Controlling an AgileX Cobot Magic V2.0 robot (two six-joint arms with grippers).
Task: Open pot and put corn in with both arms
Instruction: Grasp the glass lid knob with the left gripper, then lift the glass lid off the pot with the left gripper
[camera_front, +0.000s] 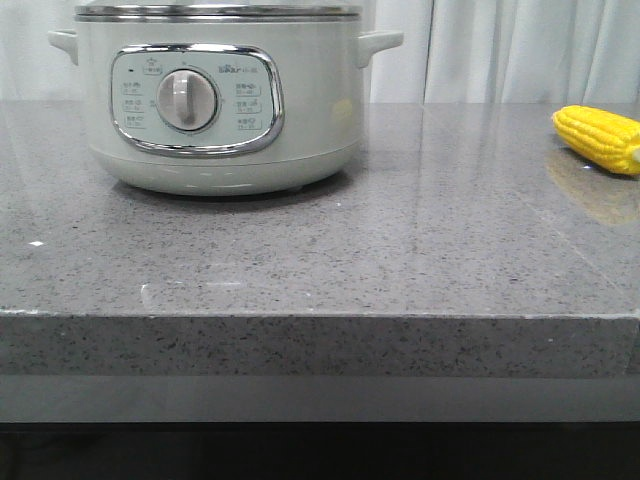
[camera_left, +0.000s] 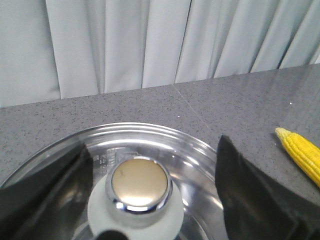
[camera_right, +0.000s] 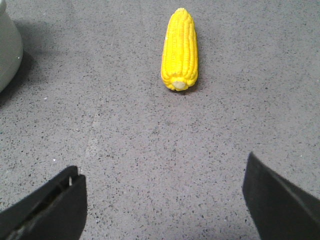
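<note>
Grey stone counter (camera_front: 330, 270) is filling the front view, the pot (camera_front: 215, 95) sitting left, the corn (camera_front: 600, 138) lying far right. Left gripper (camera_left: 152, 200) is hovering spread wide around the lid knob (camera_left: 140, 184). Right gripper (camera_right: 162, 200) is gaping above bare counter, the corn well ahead.

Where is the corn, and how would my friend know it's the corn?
Start at the big pale pot on the grey counter, then look far to the robot's right. The corn lies there alone on its side, apart from the pot. It is the only bright yellow thing, small and bumpy with rows of kernels.
</note>
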